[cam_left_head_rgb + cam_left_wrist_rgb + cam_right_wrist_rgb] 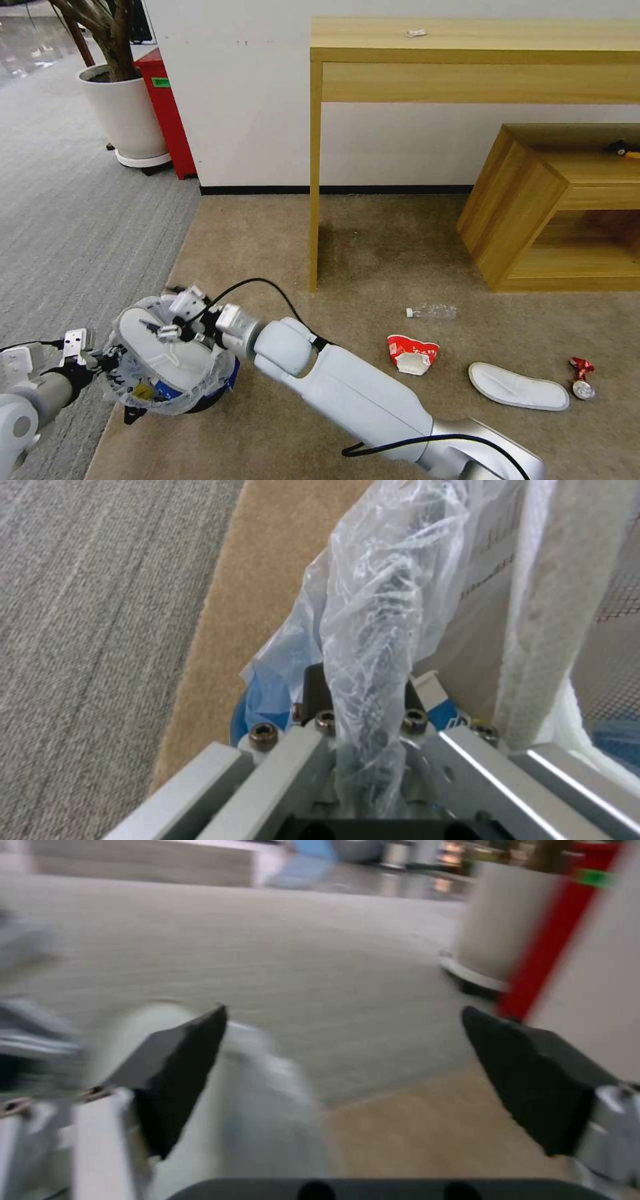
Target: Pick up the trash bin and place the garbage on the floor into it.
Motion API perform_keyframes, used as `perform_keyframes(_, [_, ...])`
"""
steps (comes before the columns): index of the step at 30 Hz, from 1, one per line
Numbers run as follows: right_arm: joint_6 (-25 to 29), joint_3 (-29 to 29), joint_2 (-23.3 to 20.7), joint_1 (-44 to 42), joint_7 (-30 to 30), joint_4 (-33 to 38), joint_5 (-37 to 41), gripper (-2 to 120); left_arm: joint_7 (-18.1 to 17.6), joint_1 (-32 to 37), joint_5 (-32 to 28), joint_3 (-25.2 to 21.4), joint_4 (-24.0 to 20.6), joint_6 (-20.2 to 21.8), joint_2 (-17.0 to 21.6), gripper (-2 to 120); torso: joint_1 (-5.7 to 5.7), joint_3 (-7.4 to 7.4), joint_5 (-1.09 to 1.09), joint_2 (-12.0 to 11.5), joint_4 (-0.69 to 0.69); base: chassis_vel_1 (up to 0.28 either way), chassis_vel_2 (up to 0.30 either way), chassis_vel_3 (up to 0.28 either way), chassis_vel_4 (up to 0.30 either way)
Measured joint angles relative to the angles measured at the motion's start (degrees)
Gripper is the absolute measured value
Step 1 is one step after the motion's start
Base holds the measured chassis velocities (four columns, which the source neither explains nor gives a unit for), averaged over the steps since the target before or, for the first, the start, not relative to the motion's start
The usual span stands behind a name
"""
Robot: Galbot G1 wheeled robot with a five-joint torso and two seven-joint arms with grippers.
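Beige carpet floor [373,253], clear bottle [432,311], crushed red cup [412,354], white slipper [518,387]

Office or lobby-like interior, staged as living-room corner. Grey ribbed carpet [73,220] meeting beige floor [373,253]. Wooden console table [467,60] and low wooden cabinet [553,213] against plain white wall [247,100]. Potted tree in white pot [123,113], red box [167,113] beside it.

We saw head view bright, evenly lit, sharp; soft shadow under console table [467,60] on floor [373,253]; straight edges bowed toward frame borders. Left wrist view: plastic bag [380,630] close, slightly soft, faint glare. Right wrist view heavily motion-blurred, background smeared.
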Motion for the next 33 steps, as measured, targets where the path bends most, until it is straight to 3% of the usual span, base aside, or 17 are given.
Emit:
perform_keyframes(10, [-1.1, 11.6, -8.0, -5.1, 2.6, 0.0, -0.9, 100, 1.1, 2.1, 0.7, -1.9, -1.8, 0.0, -2.2, 0, 0.00, 0.00, 0.01, 0.0, -0.01, 0.000, 0.000, 0.000, 0.000])
perform_keyframes(13, [-2.0, 15.0, -13.3, -6.8, 0.5, -2.0, -0.5, 100, 1.2, 2.5, 1.1, -1.9, -2.9, 0.0, -3.3, 0, 0.00, 0.00, 0.02, 0.0, -0.01, 0.000, 0.000, 0.000, 0.000])
perform_keyframes(14, [-2.0, 15.0, -13.3, -6.8, 0.5, -2.0, -0.5, 100, 1.2, 2.5, 1.1, -1.9, -2.9, 0.0, -3.3, 0, 0.00, 0.00, 0.02, 0.0, -0.01, 0.000, 0.000, 0.000, 0.000])
perform_keyframes(18, [-1.8, 16.7, -22.6, -7.4, -3.9, -6.1, 0.2, 100, 1.2, 2.6, 1.7, -1.9, -4.0, 0.0, -4.6, 0, 0.00, 0.00, 0.00, 0.0, -0.03, 0.000, 0.000, 0.000, 0.000])
perform_keyframes(22, [-1.0, 17.1, -26.6, -7.9, -6.2, -9.5, 0.8, 100, 1.3, 3.1, 2.0, -2.2, -5.0, 0.0, -5.6, 0, 0.00, 0.00, 0.02, 0.0, -0.02, 0.000, 0.000, 0.000, 0.000])
perform_keyframes(33, [-0.4, 18.7, -28.8, -11.9, -8.9, -17.3, 1.6, 100, 2.3, 4.5, 3.8, -2.3, -6.1, 0.0, -7.9, 0, 0.00, 0.00, 0.02, 0.0, -0.01, 0.000, 0.000, 0.000, 0.000])
